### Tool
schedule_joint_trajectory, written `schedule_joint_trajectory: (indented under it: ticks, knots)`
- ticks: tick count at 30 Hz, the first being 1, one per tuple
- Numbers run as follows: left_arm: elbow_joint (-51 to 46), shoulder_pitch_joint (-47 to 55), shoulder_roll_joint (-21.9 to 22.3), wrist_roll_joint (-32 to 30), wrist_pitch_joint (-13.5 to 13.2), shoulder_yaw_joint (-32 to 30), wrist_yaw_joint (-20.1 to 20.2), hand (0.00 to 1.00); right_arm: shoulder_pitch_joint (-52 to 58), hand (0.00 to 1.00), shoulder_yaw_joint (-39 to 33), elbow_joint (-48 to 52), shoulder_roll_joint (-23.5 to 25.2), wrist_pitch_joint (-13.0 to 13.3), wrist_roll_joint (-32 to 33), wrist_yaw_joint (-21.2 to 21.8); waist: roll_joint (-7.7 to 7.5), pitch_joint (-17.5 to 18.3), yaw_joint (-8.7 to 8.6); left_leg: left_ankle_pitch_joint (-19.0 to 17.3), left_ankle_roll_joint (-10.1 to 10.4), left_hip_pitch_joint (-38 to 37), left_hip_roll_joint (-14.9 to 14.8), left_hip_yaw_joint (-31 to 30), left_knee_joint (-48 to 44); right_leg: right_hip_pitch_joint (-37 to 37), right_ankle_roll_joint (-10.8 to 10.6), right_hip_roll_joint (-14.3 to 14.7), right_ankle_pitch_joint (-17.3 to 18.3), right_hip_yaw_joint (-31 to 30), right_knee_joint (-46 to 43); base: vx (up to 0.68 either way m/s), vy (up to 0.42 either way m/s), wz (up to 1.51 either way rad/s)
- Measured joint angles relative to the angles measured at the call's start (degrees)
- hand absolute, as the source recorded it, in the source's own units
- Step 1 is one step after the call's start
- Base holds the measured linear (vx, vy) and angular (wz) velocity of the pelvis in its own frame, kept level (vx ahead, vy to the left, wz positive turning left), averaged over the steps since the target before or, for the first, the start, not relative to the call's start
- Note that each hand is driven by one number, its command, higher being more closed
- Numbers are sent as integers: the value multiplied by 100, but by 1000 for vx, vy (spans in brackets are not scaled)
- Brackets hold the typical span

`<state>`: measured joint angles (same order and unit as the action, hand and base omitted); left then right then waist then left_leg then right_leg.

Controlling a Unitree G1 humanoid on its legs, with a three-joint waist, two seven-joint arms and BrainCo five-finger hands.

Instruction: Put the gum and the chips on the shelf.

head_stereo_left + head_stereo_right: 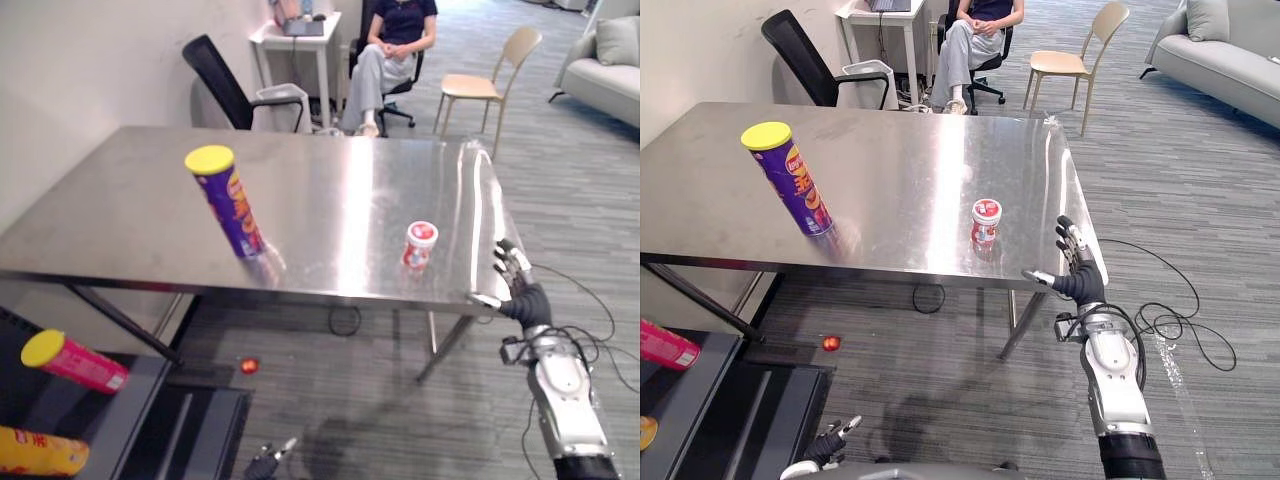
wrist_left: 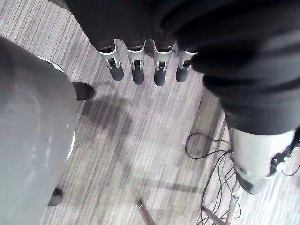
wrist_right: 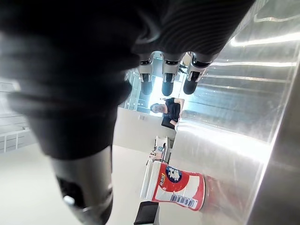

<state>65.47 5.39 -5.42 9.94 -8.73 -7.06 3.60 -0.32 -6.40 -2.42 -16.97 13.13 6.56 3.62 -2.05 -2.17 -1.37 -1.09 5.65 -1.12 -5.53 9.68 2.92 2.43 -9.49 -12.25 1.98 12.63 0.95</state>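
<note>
In the left eye view, the chips can stands on its base at centre left of the bench, yellow lid up. Its long axis rises from the steel and leans toward the upper left of the frame. The gum tub sits upright at centre right, near the front edge and well apart from the can. Our right hand is at the bench's right front corner, fingers straight and spread, holding nothing. The shelf shows at lower left.

In the right eye view, the left hand hangs low at the bottom edge, over the floor.

The left wrist view shows its fingers straight and relaxed above the carpet, empty.

In the right wrist view, the fingers are extended and apart, with the gum tub on the bench beyond them, not touched.

We judge the gum tub light, hard-walled and rather slick. We would take it round its side wall, thumb against fingers, below the lid. The chips can looks light and stiff, but tall enough to tip and thin enough to dent. We would wrap it at mid-height and keep its axis upright.
</note>
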Motion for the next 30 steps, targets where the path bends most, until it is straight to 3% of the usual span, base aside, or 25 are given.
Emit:
schedule_joint_trajectory:
  ticks: [18,23,24,30]
  knots:
    - [-72,-107,4,0,10,-3,-67,0,-1186,0,25,-1339,5,-91,-1,-338,10,-318,34,169,-13,6,30,-242,221,80,1,4,0,258,10,-2,-8,6]
    - [-179,-119,12,0,15,-1,-76,0,-1504,0,198,-1642,6,-123,-3,-350,0,-407,112,186,-13,7,32,-245,240,79,2,4,-1,263,17,-1,-2,1]
    - [-222,-133,19,0,15,-2,-81,0,-1828,0,494,-1741,23,-197,-17,-344,-11,-454,165,186,-13,8,34,-248,242,85,2,3,-2,272,24,0,0,0]
    - [-225,-160,16,1,15,-9,-83,0,-2006,0,522,-1863,172,-243,-34,-345,-20,-505,182,187,-13,16,36,-254,244,92,2,3,-3,282,41,0,0,0]
